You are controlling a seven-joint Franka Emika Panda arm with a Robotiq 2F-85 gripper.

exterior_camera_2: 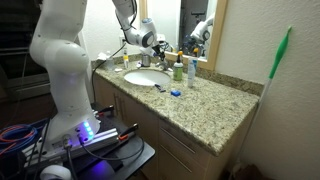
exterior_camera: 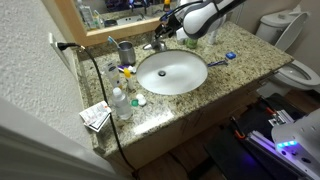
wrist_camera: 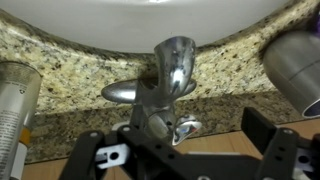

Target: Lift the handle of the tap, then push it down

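The chrome tap stands behind the white oval basin. It fills the middle of the wrist view, with its silver handle on top and its short spout pointing out over the basin. My gripper is open; its two black fingers sit apart above the tap and just behind it. I cannot tell whether a finger touches the metal. In both exterior views the gripper hovers right over the tap at the back of the counter.
A grey cup of brushes stands beside the tap, near the mirror. A green bottle and a white and blue tube stand on its other side. Small bottles, cards and a black cable lie at the counter's end. A toilet is nearby.
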